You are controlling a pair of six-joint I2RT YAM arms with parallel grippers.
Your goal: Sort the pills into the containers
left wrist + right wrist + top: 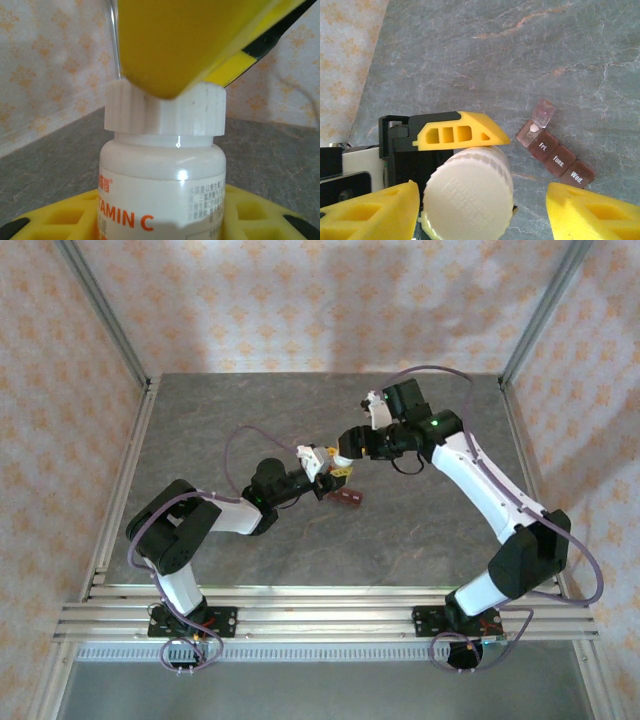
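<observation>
Top external: your two arms reach in over the grey surface (200, 420), and the left tool (320, 468) and right tool (347, 447) sit just beside each other near its middle. The containers (346, 498), a dark red-brown strip, lie flat on the surface just on the near side of both tools, about midway between the left and right edges. From up here you cannot tell how either tool's jaws stand.

Left wrist: your left tool is clamped on a white bottle (160, 190) with orange "VITAMIN C" lettering. Its yellow fingers (55, 220) show low on either side of the bottle's body. The ribbed white cap (200, 115) sits on the bottle, and a yellow finger of your right tool hangs down from above and covers part of it.

Right wrist: you look down at a slant on the cap. Your right tool's two fingers stand apart with the cap between them, one just beside the cap and the other with a clear gap, so nothing is clamped. One finger of the left tool lies against the far side of the bottle. The containers lie on the surface to the right of the bottle, apart from it. The end compartment's lid is raised, and a small white pill (533, 128) lies inside. The other three lids are down and read Fri., Tues. and Wed.
</observation>
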